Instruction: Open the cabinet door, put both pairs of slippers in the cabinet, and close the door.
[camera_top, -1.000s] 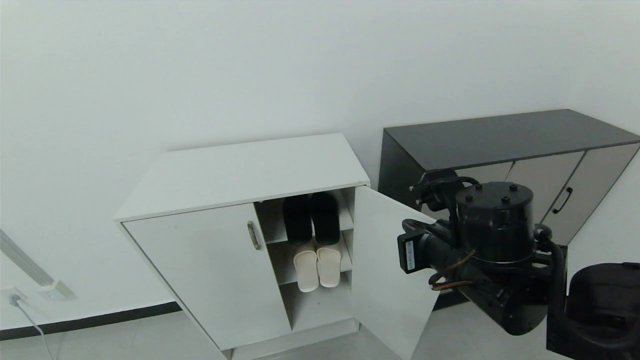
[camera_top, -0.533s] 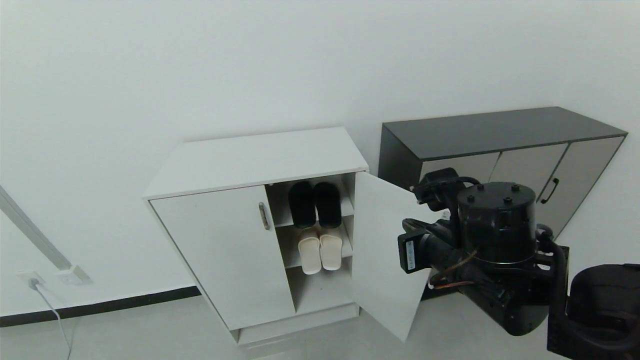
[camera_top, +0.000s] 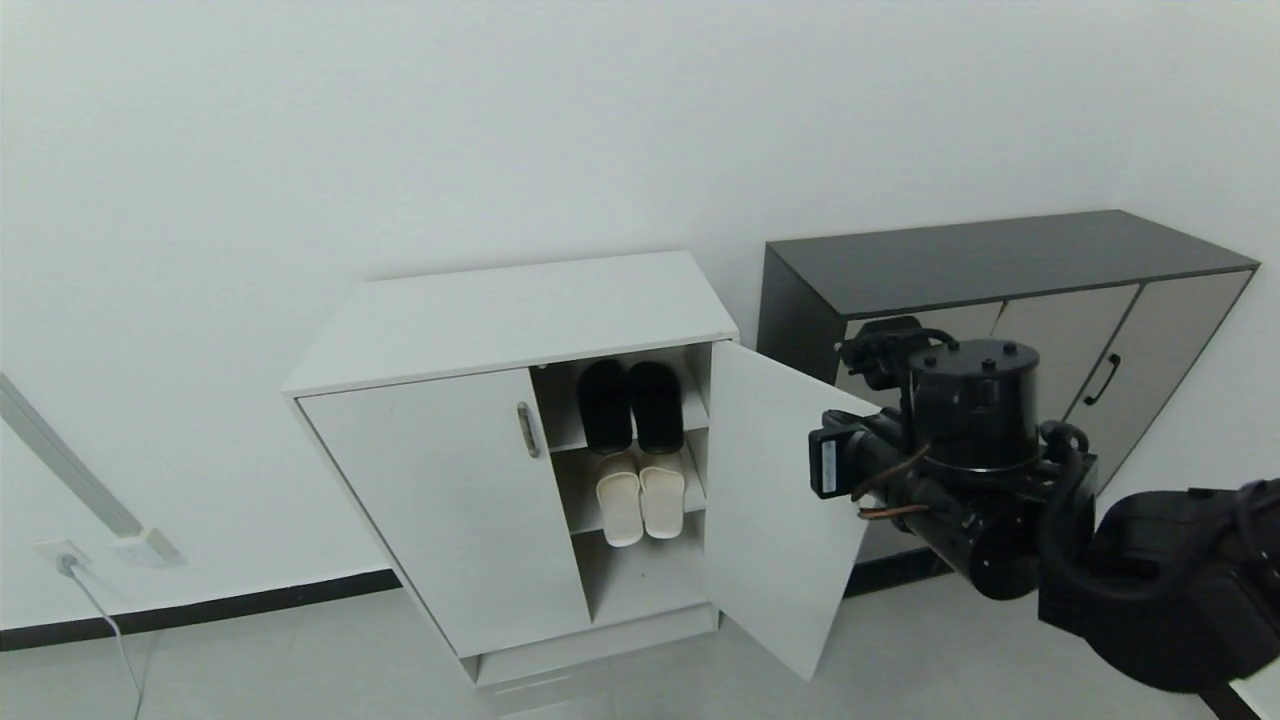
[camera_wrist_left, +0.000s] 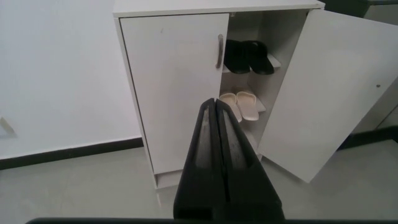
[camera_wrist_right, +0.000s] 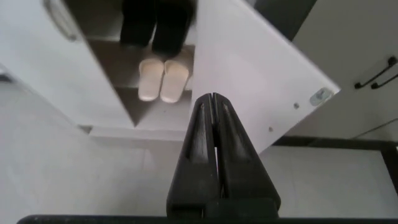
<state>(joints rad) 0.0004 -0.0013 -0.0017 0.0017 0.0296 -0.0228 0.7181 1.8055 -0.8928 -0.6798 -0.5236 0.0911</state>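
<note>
The white cabinet (camera_top: 520, 310) stands against the wall with its left door (camera_top: 440, 510) shut and its right door (camera_top: 775, 500) swung open. Black slippers (camera_top: 630, 405) lie on the upper shelf and white slippers (camera_top: 640, 495) on the shelf below. My right arm (camera_top: 960, 470) hangs beside the open door's inner face. In the right wrist view my right gripper (camera_wrist_right: 213, 98) is shut and empty, pointing at the open door (camera_wrist_right: 249, 81) and the white slippers (camera_wrist_right: 163, 79). My left gripper (camera_wrist_left: 216, 102) is shut and empty, facing the cabinet front and the black slippers (camera_wrist_left: 249, 56).
A dark cabinet (camera_top: 1000, 260) with grey doors stands right of the white one, close behind the open door. A wall socket with a cord (camera_top: 60, 560) sits low on the left. Grey floor (camera_top: 300, 660) spreads in front.
The head view shifted, so the cabinet sits farther right and higher. My right arm has moved a little forward and to the right beside the open door. The slippers stay put.
</note>
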